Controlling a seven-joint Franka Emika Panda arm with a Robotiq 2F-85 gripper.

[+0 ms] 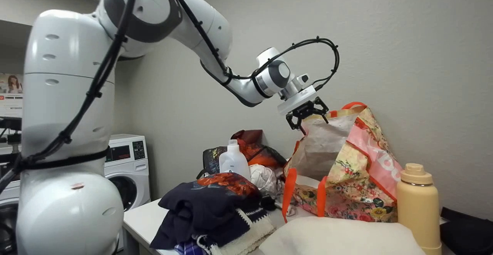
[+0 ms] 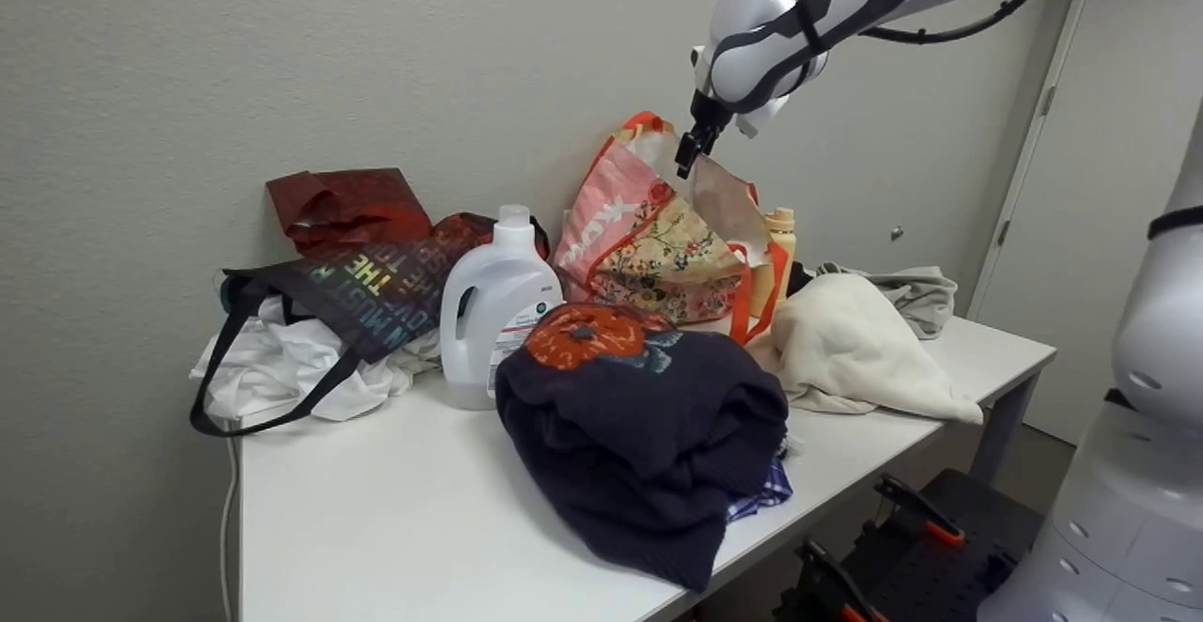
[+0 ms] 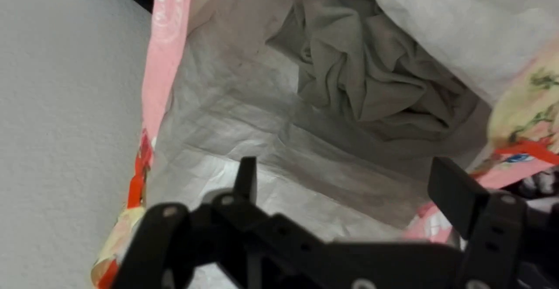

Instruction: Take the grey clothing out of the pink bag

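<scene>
1. Gripper (image 3: 349,180) is spread wide at the mouth of the pink bag (image 1: 342,170).
2. Grey clothing (image 3: 349,75) is down inside, partly covered by the bag's own side.
3. White jug (image 2: 498,270) is left, cream bottle (image 1: 418,205) right, navy pile (image 2: 630,415) nearer.
4. Black tote (image 2: 329,298), left in an exterior view, reads "MUST" and "THE"; jug's label (image 2: 515,335) is too small tbh.

A laundry room, it appears. At the lower left of an exterior view stands a white front-loading machine (image 1: 140,172) with a round dark door and a control panel; part of a second machine (image 1: 8,224) shows at the left edge. In both exterior views, a white table (image 2: 376,509) beside a plain pale wall (image 2: 141,86) carries rumpled navy clothing (image 2: 648,434) and a translucent detergent-style jug (image 2: 507,321). A pale door (image 2: 1071,256) stands at the right of an exterior view.
</scene>
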